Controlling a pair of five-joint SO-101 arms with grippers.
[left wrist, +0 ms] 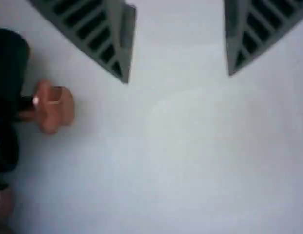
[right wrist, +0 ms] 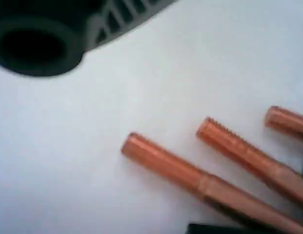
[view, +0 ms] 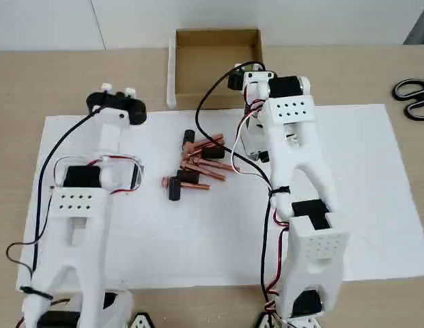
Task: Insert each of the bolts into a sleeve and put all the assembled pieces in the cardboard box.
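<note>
Several copper bolts point(view: 201, 165) lie in a loose pile on the white sheet, with black sleeves point(view: 212, 153) among them. One bolt point(view: 188, 184) lies under a sleeve point(view: 174, 188); its head point(left wrist: 53, 106) appears in the left wrist view. My left gripper point(view: 133, 174) point(left wrist: 177, 77) hangs open over bare paper just left of that bolt. My right gripper point(view: 247, 145) is at the pile's right side, shut on a black sleeve point(right wrist: 34, 46) whose bore faces the camera. Bolt shafts point(right wrist: 175, 168) lie below it. The cardboard box point(view: 218, 68) stands open at the back.
A white sheet point(view: 198, 239) covers the table's middle, bare in front of the pile. A white strip point(view: 172, 75) leans along the box's left side. Scissors point(view: 413, 96) lie at the far right edge. Cables point(view: 218, 89) loop from the right arm near the box.
</note>
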